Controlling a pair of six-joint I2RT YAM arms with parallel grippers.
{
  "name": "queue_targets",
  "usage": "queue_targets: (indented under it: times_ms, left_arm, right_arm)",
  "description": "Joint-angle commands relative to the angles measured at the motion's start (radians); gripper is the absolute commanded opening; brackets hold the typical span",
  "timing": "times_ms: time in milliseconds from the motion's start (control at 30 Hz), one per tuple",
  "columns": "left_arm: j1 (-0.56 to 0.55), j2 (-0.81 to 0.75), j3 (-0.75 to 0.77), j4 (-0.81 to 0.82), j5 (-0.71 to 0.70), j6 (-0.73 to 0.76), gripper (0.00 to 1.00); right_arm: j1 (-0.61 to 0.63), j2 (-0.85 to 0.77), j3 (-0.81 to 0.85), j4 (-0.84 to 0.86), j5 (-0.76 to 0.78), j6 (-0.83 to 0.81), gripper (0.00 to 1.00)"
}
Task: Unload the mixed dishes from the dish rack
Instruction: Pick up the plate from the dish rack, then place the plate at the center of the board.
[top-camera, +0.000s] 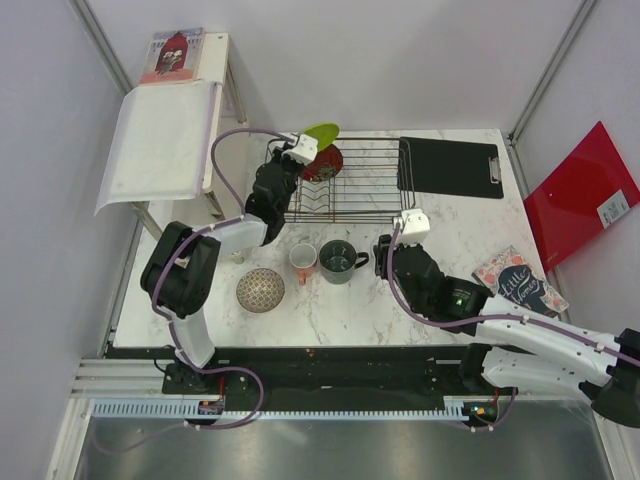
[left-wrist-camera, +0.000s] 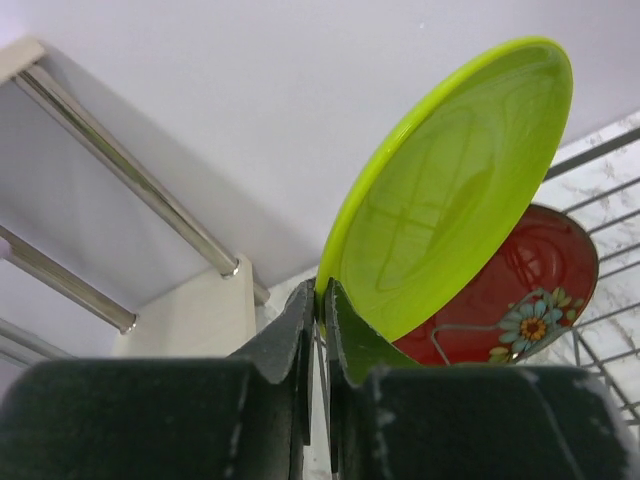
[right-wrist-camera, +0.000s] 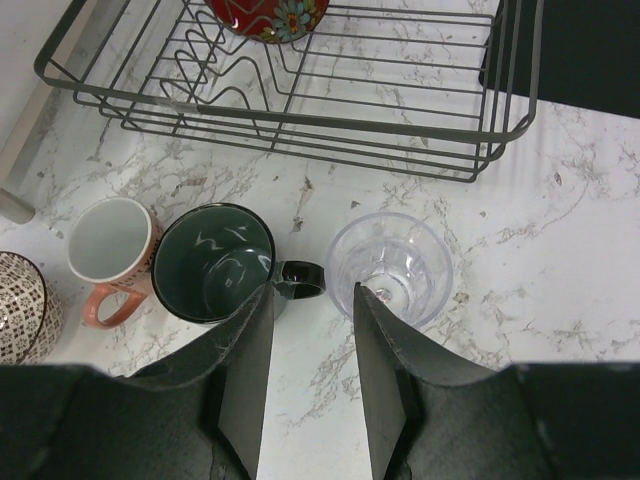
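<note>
The dish rack (top-camera: 365, 200) stands at the back of the table. My left gripper (top-camera: 300, 150) is shut on the lower rim of the lime-green plate (left-wrist-camera: 450, 190), which stands upright over the rack's left end (top-camera: 322, 132). The dark red bowl (left-wrist-camera: 510, 300) leans in the rack just below the plate. On the table in front of the rack sit the dark grey mug (right-wrist-camera: 212, 262), the orange-red cup (right-wrist-camera: 110, 245), the small patterned bowl (top-camera: 260, 290) and the clear glass (right-wrist-camera: 390, 268). My right gripper (right-wrist-camera: 312, 290) is open and empty, above the gap between mug and glass.
A black clipboard (top-camera: 450, 165) lies right of the rack. A white shelf stand (top-camera: 170, 140) stands at the back left. A book (top-camera: 520, 282) lies at the table's right edge, and a red folder (top-camera: 580, 195) lies beyond it.
</note>
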Motion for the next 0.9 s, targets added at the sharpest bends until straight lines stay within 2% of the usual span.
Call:
queue_targets:
  times_ms: [0,167,200,233,300,333,367,433,567,633,700,733,767,867]
  left_arm:
    - [-0.044,-0.080,0.021,0.171,-0.097,0.082,0.02]
    - [-0.081,-0.163,0.123,-0.022,-0.146,-0.039,0.02]
    - [-0.086,-0.175,0.151,-0.178,-0.149,-0.083,0.02]
    - [-0.084,-0.188,0.189,-0.277,-0.150,-0.214,0.02]
    - [-0.083,-0.197,0.361,-0.537,-0.122,-0.367,0.02]
    - [-0.080,-0.185,0.434,-0.804,-0.080,-0.485,0.02]
    - [-0.078,-0.171,0.572,-0.918,0.011,-0.559,0.02]
    - [-0.078,-0.139,0.674,-1.125,0.125,-0.695,0.02]
    - [-0.077,-0.109,0.812,-1.286,0.422,-0.909,0.02]
    - [-0.077,-0.115,0.806,-1.293,0.516,-1.042,0.02]
    - [-0.078,-0.117,0.780,-1.290,0.636,-1.128,0.02]
    - [-0.078,-0.114,0.771,-1.290,0.674,-1.198,0.02]
    - [-0.078,-0.112,0.756,-1.293,0.752,-1.232,0.02]
    - [-0.092,-0.111,0.728,-1.305,0.839,-1.306,0.02]
  right_arm:
    - [-0.009,-0.051,0.007,0.023,0.034,0.008,0.45]
    - [-0.013,-0.094,0.043,0.007,0.085,-0.012,0.44]
    - [-0.016,-0.107,0.050,-0.003,0.096,-0.024,0.44]
    - [-0.016,-0.114,0.058,-0.006,0.108,-0.030,0.44]
    - [-0.024,-0.129,0.087,-0.016,0.146,-0.047,0.42]
    - [-0.025,-0.143,0.098,-0.023,0.160,-0.064,0.40]
    - [-0.032,-0.149,0.122,-0.027,0.190,-0.070,0.39]
    - [-0.039,-0.166,0.147,-0.046,0.220,-0.082,0.36]
    - [-0.055,-0.198,0.216,-0.087,0.269,-0.072,0.33]
    - [-0.061,-0.221,0.230,-0.101,0.272,-0.066,0.32]
    - [-0.068,-0.248,0.247,-0.110,0.255,-0.056,0.40]
    - [-0.071,-0.256,0.251,-0.113,0.252,-0.052,0.51]
    - [-0.076,-0.262,0.268,-0.118,0.241,-0.049,0.72]
    - [-0.087,-0.273,0.349,-0.183,0.229,-0.004,0.89]
